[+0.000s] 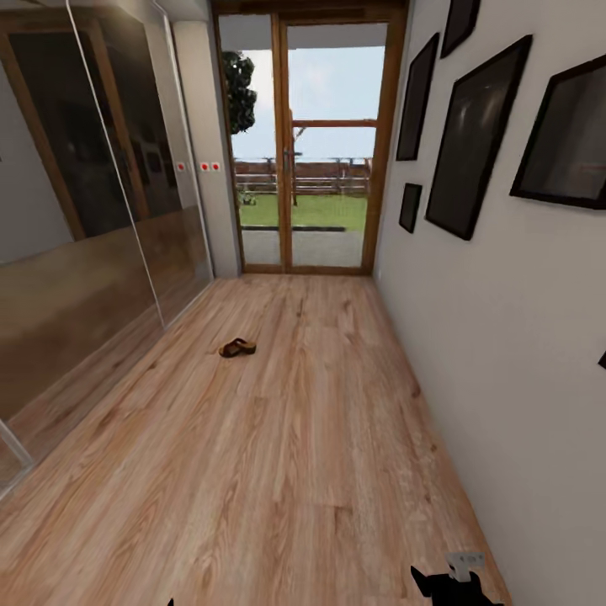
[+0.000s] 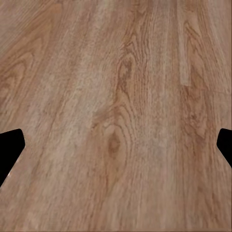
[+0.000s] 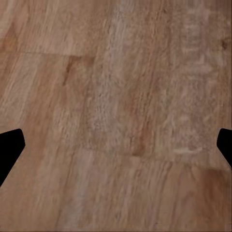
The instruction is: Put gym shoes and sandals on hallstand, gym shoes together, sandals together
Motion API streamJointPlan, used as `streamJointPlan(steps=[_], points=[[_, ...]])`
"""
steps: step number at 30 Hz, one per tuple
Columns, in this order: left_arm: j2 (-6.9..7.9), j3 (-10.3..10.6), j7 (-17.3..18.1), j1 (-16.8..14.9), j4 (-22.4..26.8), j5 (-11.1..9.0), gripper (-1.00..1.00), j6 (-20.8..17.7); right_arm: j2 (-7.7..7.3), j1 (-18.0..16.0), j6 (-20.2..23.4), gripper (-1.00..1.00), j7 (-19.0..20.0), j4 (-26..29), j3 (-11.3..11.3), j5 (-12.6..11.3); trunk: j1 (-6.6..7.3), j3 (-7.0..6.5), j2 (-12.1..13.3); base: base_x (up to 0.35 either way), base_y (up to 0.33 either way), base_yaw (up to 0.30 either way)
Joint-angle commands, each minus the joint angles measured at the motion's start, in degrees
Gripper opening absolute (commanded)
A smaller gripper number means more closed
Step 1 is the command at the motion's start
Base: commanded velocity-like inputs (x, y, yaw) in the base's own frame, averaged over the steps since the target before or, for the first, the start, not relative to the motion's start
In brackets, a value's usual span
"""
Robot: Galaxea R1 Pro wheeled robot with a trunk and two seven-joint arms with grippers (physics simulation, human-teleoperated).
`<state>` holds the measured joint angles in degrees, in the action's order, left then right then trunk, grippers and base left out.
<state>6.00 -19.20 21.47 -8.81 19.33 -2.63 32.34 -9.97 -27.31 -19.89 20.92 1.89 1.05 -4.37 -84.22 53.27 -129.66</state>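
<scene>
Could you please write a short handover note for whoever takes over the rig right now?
Left gripper: open, empty, fingers spread wide over bare floor.
Right gripper: open, empty, also over bare floor; part of it shows at the bottom of the head view.
Things: one sandal lies on the wood floor ahead and to the left, partway down the corridor toward the glass door. The other sandal, both gym shoes and the shoe rack are out of sight.
Done: nothing that these views confirm.
Left: drive up to the sandal, pick it up, find the rack and the remaining shoes, and set them on the rack in pairs.
</scene>
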Motion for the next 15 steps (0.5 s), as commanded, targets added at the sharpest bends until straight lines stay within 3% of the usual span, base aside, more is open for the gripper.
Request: streamJointPlan(steps=[1,10,15], points=[[-0.02,-0.31,0.59,-0.06,-0.08,-0.27,1.0,0.01,-0.03,-0.02,-0.07,1.0,0.44,-0.05,0.09,-0.46,-0.02,0.05,-0.02,0.338,0.0,0.276],[-0.02,-0.31,0.59,-0.06,-0.08,-0.29,1.0,0.01,-0.03,-0.02,-0.07,1.0,0.44,-0.06,0.09,-0.43,-0.02,0.05,-0.02,0.338,0.0,0.275],[-0.02,-0.31,0.59,-0.06,-0.08,-0.28,1.0,0.01,-0.01,-0.02,-0.07,1.0,0.44,-0.08,0.09,-0.43,-0.02,0.05,-0.02,0.338,0.0,0.107]])
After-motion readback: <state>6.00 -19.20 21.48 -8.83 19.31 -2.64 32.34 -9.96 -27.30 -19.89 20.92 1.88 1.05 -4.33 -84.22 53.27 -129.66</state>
